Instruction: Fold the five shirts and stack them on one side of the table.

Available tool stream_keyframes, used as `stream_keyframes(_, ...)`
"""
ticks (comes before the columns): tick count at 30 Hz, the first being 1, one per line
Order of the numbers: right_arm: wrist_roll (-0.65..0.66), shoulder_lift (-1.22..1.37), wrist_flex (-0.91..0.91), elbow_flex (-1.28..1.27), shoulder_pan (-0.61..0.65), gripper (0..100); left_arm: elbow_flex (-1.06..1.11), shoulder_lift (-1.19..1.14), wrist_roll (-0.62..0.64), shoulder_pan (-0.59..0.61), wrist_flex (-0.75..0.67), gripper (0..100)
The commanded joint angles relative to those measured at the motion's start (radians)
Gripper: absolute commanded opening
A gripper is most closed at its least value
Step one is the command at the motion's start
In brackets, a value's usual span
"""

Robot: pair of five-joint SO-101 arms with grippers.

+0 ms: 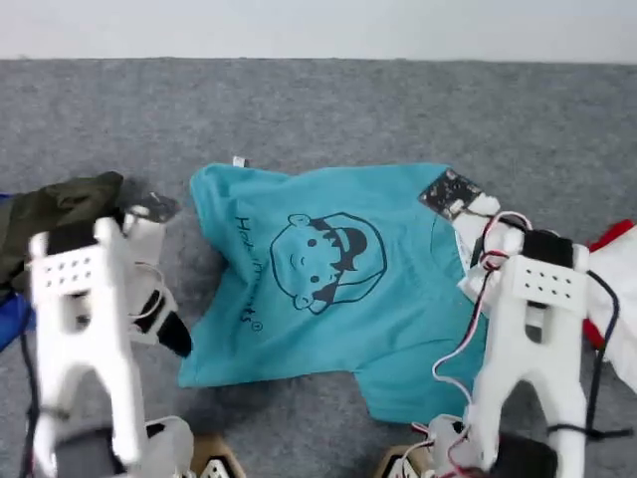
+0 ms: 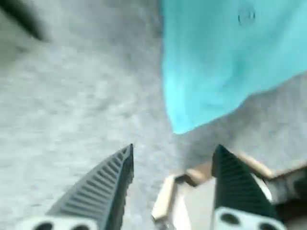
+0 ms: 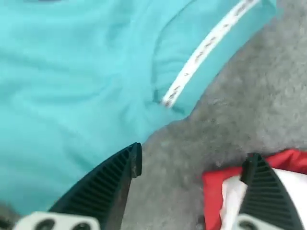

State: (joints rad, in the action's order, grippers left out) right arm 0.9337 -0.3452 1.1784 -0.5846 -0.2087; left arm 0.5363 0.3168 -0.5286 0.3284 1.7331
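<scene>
Left arm (image 1: 90,319) and right arm (image 1: 532,319) stand at lower left and lower right; left gripper (image 2: 173,147) and right gripper (image 3: 194,152) both gape empty at the centred teal shirt's (image 1: 328,289) edges.

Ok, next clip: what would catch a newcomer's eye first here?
The teal shirt with a cartoon face print, spread out mid-table. An arm stands on either side: the left gripper is open over bare table off a shirt corner, and the right gripper is open between the shirt's edge and a red and white garment. A dark olive shirt lies bunched beside the left arm.
</scene>
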Motion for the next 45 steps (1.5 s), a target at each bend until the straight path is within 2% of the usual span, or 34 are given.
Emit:
stream_keyframes(1,-0.149,0.125,-0.084,0.143,0.041,41.8,-0.044,0.241,0.037,0.025,0.026,26)
stream_keyframes(5,-0.253,0.344,-0.067,0.453,0.084,38.8,-0.042,0.339,0.126,0.049,0.026,26)
stream_keyframes(11,-0.318,0.751,-0.013,0.939,0.151,30.3,-0.042,0.353,0.183,0.072,0.026,26)
stream_keyframes(18,-0.307,1.218,0.182,1.511,0.222,27.0,-0.038,0.353,0.199,0.072,0.026,26)
stream_keyframes(25,-0.209,1.595,0.407,1.99,0.226,25.5,-0.038,0.353,0.218,0.072,0.026,26)
stream_keyframes(27,-0.166,1.662,0.476,2.114,0.225,19.8,-0.036,0.353,0.218,0.072,0.026,26)
stream_keyframes(30,-0.127,1.718,0.59,2.275,0.225,5.8,-0.025,0.353,0.218,0.068,0.025,26)
stream_keyframes(32,-0.118,1.69,0.621,2.257,0.225,0.5,0.004,0.353,0.218,0.066,0.025,26)
stream_keyframes(36,-0.1,1.589,0.622,2.243,0.18,1.7,0.064,0.353,0.216,0.069,0.025,26)
stream_keyframes(39,-0.032,1.529,0.625,2.226,0.17,1.3,0.068,0.353,0.216,0.068,0.025,26)
stream_keyframes(42,-0.002,1.446,0.625,2.096,0.165,1.3,0.065,0.353,0.212,0.064,0.018,26)
stream_keyframes(45,0.04,1.33,0.625,1.832,0.166,1.8,0.065,0.353,0.212,0.064,0.017,26)
